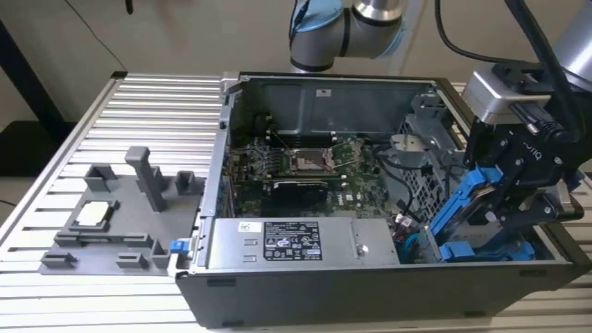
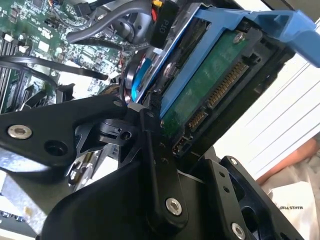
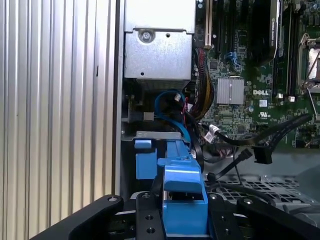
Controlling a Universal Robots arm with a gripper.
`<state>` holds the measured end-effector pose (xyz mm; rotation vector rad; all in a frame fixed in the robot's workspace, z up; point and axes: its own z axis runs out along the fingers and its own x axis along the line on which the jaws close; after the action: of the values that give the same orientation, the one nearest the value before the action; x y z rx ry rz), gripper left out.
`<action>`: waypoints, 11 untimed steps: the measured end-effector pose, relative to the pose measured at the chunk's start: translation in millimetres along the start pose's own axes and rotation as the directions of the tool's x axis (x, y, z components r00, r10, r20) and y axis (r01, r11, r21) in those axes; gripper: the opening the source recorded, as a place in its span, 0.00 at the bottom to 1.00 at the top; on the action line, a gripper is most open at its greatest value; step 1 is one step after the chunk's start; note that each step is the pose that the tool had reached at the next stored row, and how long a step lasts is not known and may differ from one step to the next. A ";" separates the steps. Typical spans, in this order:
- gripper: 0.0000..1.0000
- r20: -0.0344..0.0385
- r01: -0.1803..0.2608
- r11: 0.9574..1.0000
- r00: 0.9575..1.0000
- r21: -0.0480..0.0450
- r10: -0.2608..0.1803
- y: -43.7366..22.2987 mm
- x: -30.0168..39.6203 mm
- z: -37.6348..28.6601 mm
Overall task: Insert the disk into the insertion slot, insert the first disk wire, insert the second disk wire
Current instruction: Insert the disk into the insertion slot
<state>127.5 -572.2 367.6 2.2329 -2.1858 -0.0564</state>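
My black gripper [image 1: 507, 208] is shut on the disk [image 1: 473, 211], a drive in a bright blue carrier. It holds the disk steeply tilted over the near right corner of the open computer case. The disk's lower end dips into the grey drive cage [image 1: 423, 186], and the carrier covers the insertion slot's mouth. In the second wrist view the disk's green circuit-board underside [image 2: 210, 85] and its connector show between my fingers [image 2: 150, 150]. In the first wrist view the carrier's blue end tab [image 3: 183, 192] sits between the fingers. A black cable with a loose plug [image 3: 262, 154] and a blue cable loop [image 3: 167, 97] lie nearby.
A second blue carrier [image 1: 495, 251] lies low in the cage beside the disk. The labelled grey power-supply box [image 1: 296, 243] fills the case's near side, with the motherboard [image 1: 306, 166] behind. A grey fixture [image 1: 120, 222] stands on the ribbed table [image 1: 166, 111] at the exterior view's left.
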 end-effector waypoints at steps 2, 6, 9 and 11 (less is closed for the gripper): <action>0.33 0.000 0.000 1.000 1.000 0.000 0.000 -0.1 0.1 3.6; 0.33 0.000 0.001 1.000 1.000 0.000 -0.001 -0.2 0.1 4.6; 0.33 0.000 0.001 1.000 1.000 0.000 -0.001 -0.2 0.1 4.7; 0.33 0.000 0.001 1.000 1.000 0.000 -0.001 -0.2 0.1 4.7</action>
<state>127.5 -572.2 362.8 2.2341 -2.1848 -0.0569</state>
